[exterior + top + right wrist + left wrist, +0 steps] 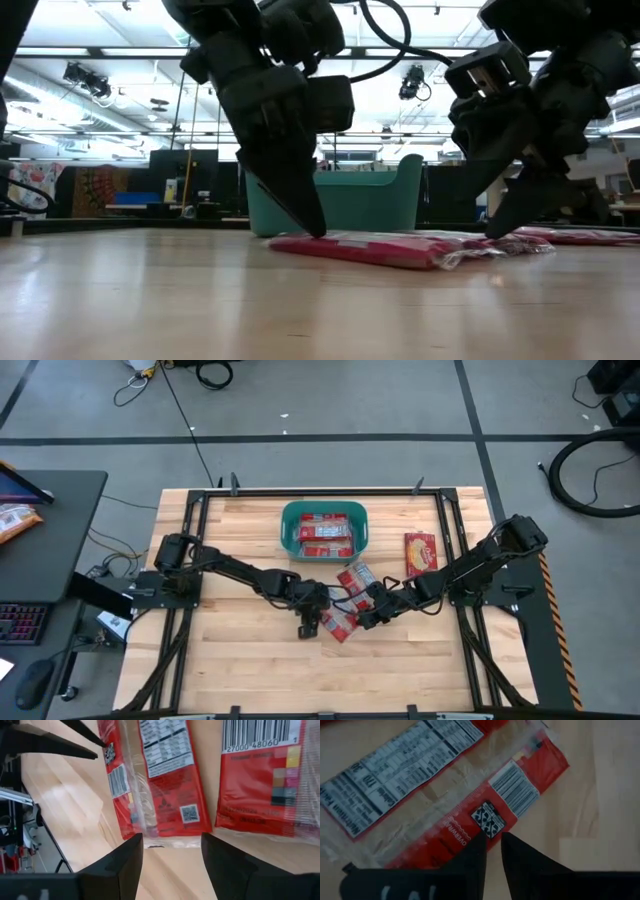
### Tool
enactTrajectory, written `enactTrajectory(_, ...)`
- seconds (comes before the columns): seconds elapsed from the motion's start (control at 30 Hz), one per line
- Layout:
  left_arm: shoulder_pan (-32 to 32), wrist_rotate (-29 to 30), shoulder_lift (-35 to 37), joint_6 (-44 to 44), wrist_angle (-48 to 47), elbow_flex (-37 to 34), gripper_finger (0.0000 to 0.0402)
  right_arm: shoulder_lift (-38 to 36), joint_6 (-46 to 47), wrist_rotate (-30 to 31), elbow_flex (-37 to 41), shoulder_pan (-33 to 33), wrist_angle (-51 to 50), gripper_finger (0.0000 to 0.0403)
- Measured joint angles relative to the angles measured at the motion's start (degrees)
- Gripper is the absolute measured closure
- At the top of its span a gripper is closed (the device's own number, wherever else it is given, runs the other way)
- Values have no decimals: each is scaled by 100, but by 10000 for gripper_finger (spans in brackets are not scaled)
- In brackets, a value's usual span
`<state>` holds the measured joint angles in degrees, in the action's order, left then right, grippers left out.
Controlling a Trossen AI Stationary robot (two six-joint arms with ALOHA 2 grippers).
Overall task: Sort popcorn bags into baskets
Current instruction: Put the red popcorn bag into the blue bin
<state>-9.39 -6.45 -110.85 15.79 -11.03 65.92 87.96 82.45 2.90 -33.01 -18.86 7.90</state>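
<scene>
We see left gripper (492, 842) nearly closed, tips touching flat red plastic popcorn bag (485, 815) | right gripper (171, 855) open just beside it | teal plastic tub (323, 529) beyond both

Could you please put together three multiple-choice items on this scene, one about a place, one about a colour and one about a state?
1. Where does the tub stand?
A. At the table's far middle, beyond both grippers
B. At the near left corner
C. Off the table, on the floor

2. What colour is the tub?
A. Yellow
B. Teal
C. Black

3. How do the right gripper's fingers stand?
A. Shut on a packet
B. Open, holding nothing
C. Shut on the tub's rim

Answers:
1. A: the high view shows it by the table's far edge, with red packets inside.
2. B: it is teal in the high and low views.
3. B: the right wrist view shows a wide gap between the fingers, with the loose packets lying beyond them on the wood.
</scene>
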Motion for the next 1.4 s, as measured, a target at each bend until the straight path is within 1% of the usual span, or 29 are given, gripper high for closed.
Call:
enactTrajectory(0.1, -17, 85, 0, -25, -48, 2, 340, 0, 30, -20, 0, -1, -2, 199)
enactTrajectory(0.2, -12, 331, 0, -278, -19, 2, 340, 2, -6, -20, 0, -1, -4, 202)
enactTrajectory(0.3, -10, 514, -17, -336, -3, 4, 340, 0, -160, 33, 0, 1, -10, 204)
enactTrajectory(0.53, 22, 563, -24, -223, 329, 4, 340, 0, -425, 40, -2, 60, -154, 204)
enactTrajectory(0.63, 29, 598, -24, -44, 417, 4, 340, 0, -441, -206, -2, 108, -164, 204)
enactTrajectory(0.73, 29, 514, 79, 97, 126, 2, 340, 0, -368, -452, -2, 79, -164, 204)
enactTrajectory(0.83, 27, 549, 266, 120, -156, 4, 340, 0, -224, -557, -2, -13, -168, 204)
enactTrajectory(0.93, 26, 1004, 340, 10, -386, 6, 340, 0, -204, -553, -127, -74, -416, 204)
enactTrajectory(1.0, 44, 1404, 341, 190, -518, 6, 340, 0, -404, -549, -365, -89, -858, 204)
enactTrajectory(1.03, 78, 1467, 341, 326, -563, 6, 340, 0, -546, -539, -504, -89, -1125, 204)
enactTrajectory(1.07, 124, 1435, 335, 435, -570, 6, 340, 0, -711, -500, -651, -89, -1394, 204)
enactTrajectory(1.17, 293, 1005, 319, 900, -661, 6, 335, 0, -1117, -183, -1026, -89, -1950, 204)
enactTrajectory(1.27, 459, 749, 325, 1244, -736, 6, 322, 0, -1464, 122, -1196, -89, -2104, 204)
enactTrajectory(1.4, 645, 335, 385, 1587, -836, 4, 295, 0, -1957, 410, -1241, -86, -2097, 204)
